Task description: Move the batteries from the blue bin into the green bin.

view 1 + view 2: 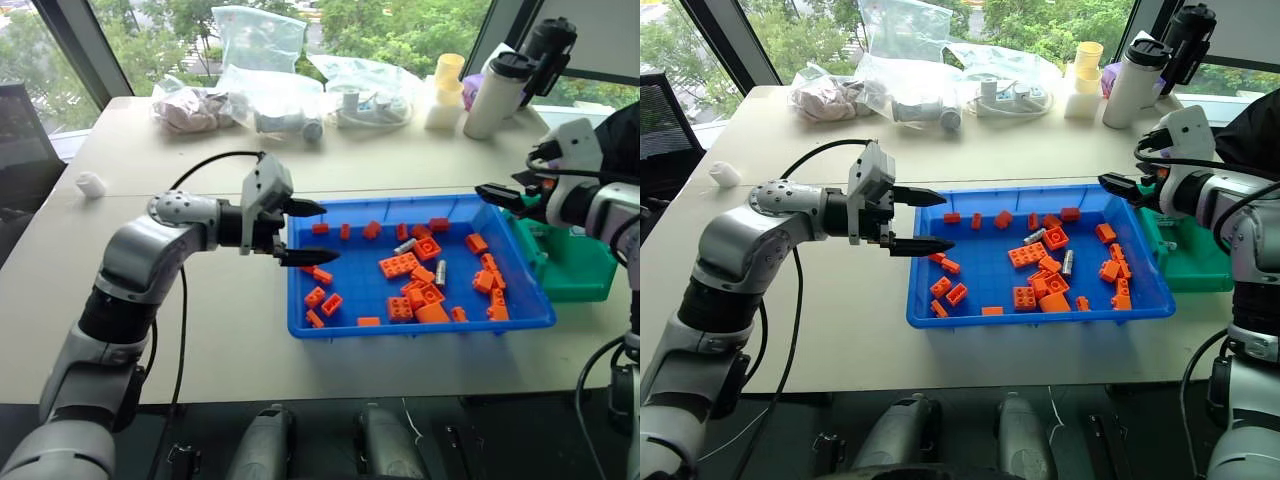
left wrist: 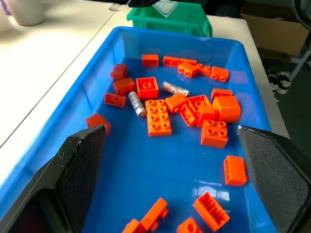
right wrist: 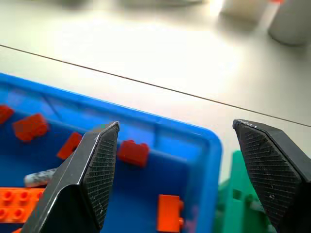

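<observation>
The blue bin (image 1: 420, 326) lies mid-table with several orange bricks (image 1: 398, 265) in it. Two silver batteries lie among the bricks, one (image 1: 405, 245) near the middle and one (image 1: 440, 272) beside it; the left wrist view shows them too (image 2: 136, 104) (image 2: 175, 89). My left gripper (image 1: 318, 232) hovers over the bin's left edge, open and empty. The green bin (image 1: 580, 275) stands against the blue bin's right side. My right gripper (image 1: 497, 194) hangs open and empty above the blue bin's far right corner, next to the green bin (image 3: 238, 204).
Along the table's far edge lie clear plastic bags (image 1: 265, 85), a white bottle (image 1: 498, 92) and stacked yellow cups (image 1: 447, 85). A crumpled white scrap (image 1: 91, 184) sits far left. Bare tabletop (image 1: 220, 330) runs left of and in front of the blue bin.
</observation>
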